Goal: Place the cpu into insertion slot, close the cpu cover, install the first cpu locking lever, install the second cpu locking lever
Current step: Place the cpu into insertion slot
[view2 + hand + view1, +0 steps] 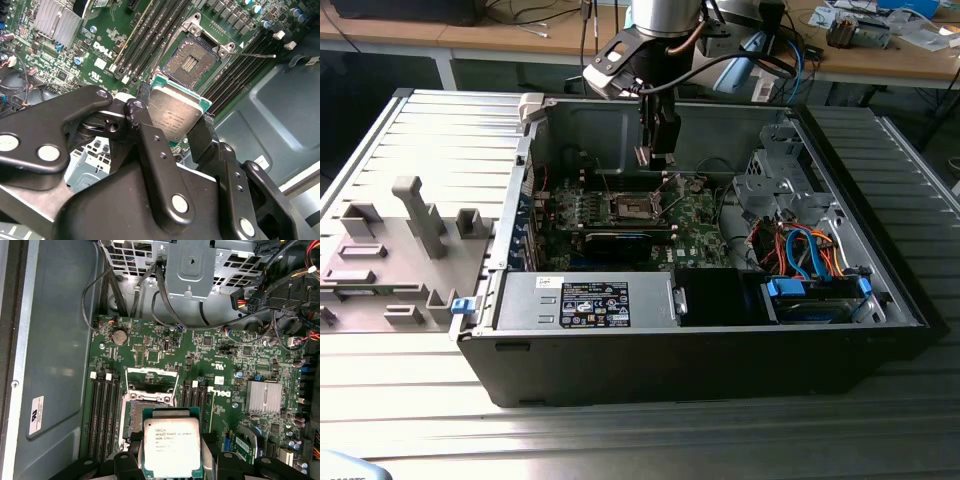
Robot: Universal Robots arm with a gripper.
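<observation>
- Gripper [658, 150] hangs inside the open computer case [720, 340]. Its fingers are clamped on two opposite edges of the cpu [171, 447], and the chip's metal top faces both wrist cameras.
- The cpu is held above the green motherboard [165, 347], unseated. In the first wrist view it overlaps one side of the insertion slot [192, 62], off-centre.
- The cpu cover [150, 370] is swung back, leaving the socket bare. A locking lever [257, 54] stands released beside it.
- Step in hand, my reading: placing the chip. To do it well, square its edges to the socket rim, centre it, hold it level and lower it straight, with no sliding across the contacts.
- Room: memory slots [150, 35] flank the socket closely on the finger sides, so margin is probably thin. The raised cover bounds a third side, and the case wall is well apart.
</observation>
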